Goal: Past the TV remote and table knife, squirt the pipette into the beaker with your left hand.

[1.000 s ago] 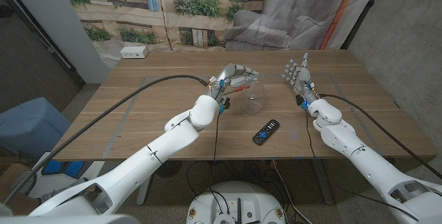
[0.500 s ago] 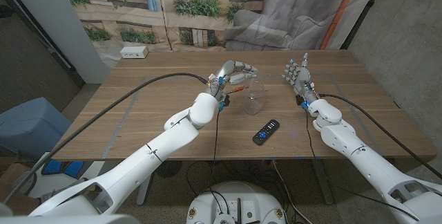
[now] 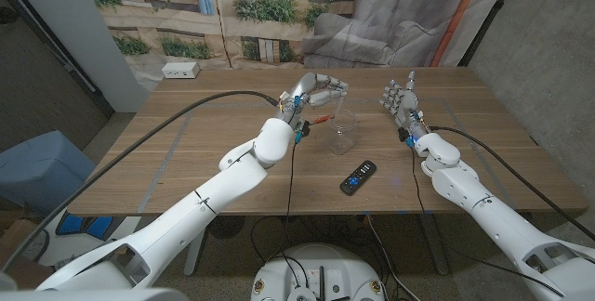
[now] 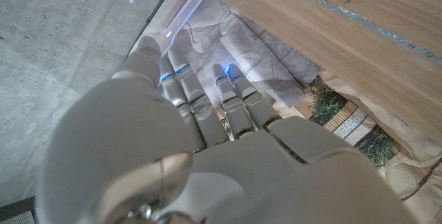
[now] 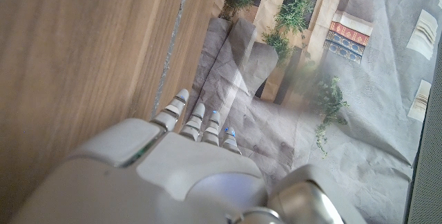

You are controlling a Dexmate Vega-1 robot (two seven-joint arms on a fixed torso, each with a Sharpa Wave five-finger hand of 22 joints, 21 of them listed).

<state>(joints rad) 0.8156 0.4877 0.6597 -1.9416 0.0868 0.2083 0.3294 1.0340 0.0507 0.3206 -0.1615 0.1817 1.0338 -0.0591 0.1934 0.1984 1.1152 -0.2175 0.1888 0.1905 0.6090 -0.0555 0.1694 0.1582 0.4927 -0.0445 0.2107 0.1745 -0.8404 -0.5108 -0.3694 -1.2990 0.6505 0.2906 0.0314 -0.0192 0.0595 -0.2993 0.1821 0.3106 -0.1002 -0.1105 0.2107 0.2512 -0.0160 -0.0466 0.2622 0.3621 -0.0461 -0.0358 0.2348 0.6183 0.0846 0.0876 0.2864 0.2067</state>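
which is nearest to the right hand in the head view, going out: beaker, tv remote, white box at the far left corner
1. Beaker: just to the left of the right hand, mid-table.
2. Remote: nearer the front edge, below and to the left of the hand. It is only a little farther off than the beaker.
3. White box: far left corner of the table, clearly farthest.
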